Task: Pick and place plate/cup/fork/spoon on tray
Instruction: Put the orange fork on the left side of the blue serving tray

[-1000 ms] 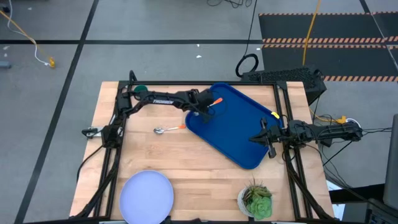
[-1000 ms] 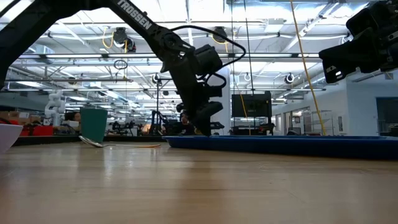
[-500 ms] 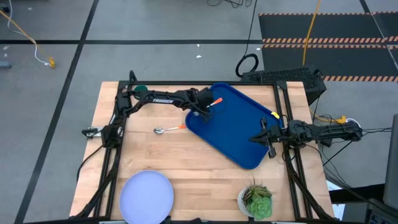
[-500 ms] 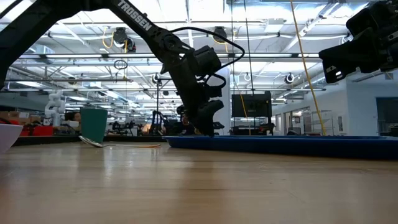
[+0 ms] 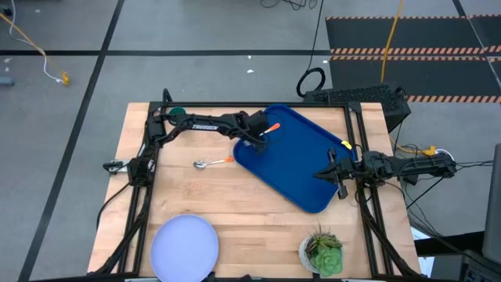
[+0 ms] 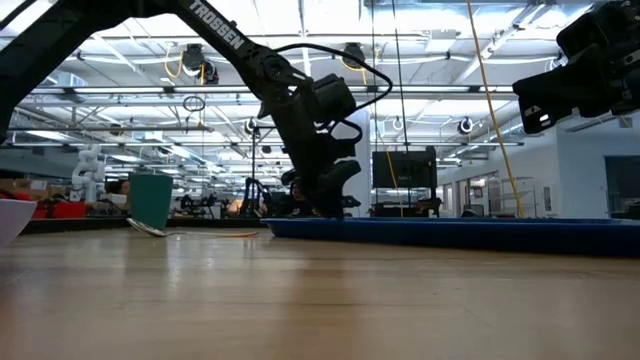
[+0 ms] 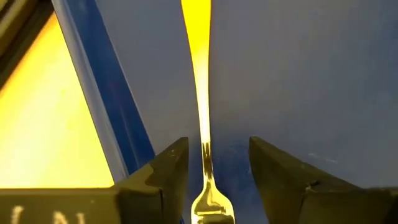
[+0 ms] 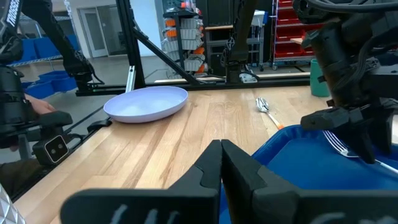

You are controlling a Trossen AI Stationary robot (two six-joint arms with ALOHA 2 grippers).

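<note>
The left tool hangs low over the upper left corner of the blue tray in the overhead frame, its two fingers parted and gripping nothing. The orange-handled fork lies flat on the tray floor between those fingers, clear of both in the left wrist frame, its metal neck running down the gap and its orange handle reaching away toward the top of that frame, close beside the tray's raised rim. From overhead, the handle tip shows just up and right of the tool.

The tray sits askew at centre right of the wooden counter. The spoon lies on the bare wood just left of the tray, at centre left of the overhead frame, well below the left arm. The pale lavender plate rests at the lower left of the counter, well apart from the tray. The dark green cup stands at the counter's upper left corner overhead, and at the left of the table-level frame.

The right tool waits at the tray's right edge, centre right of the overhead frame, its fingers pressed together on nothing. A potted plant stands at the lower right of the counter.
</note>
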